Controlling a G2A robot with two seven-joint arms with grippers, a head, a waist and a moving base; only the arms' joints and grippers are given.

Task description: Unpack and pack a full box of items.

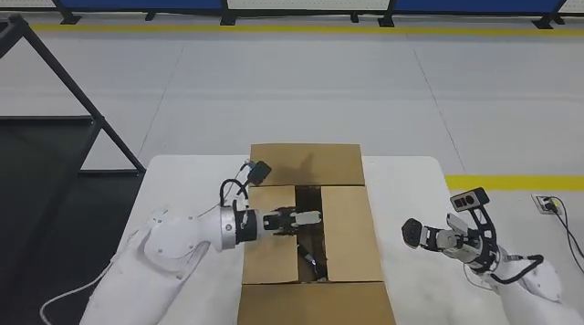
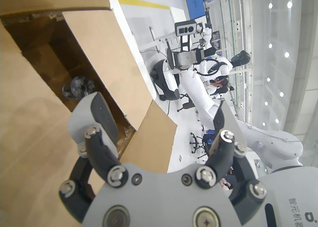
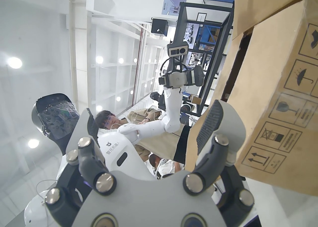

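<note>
Our left claw [image 1: 312,219] hangs wide open over the gap between the flaps of the cardboard box [image 1: 351,234], mid-table [image 1: 411,179]. We see the right claw [image 1: 412,232], also spread, beside the box.

Bright, even light from overhead. Round ceiling lamps [image 3: 14,62] glare white in both wrist views. Inside of the box [image 1: 351,234] dark, in deep shadow; its flaps evenly lit. White table [image 1: 401,183] bright. Wrist views bend straight lines strongly toward their edges.
</note>
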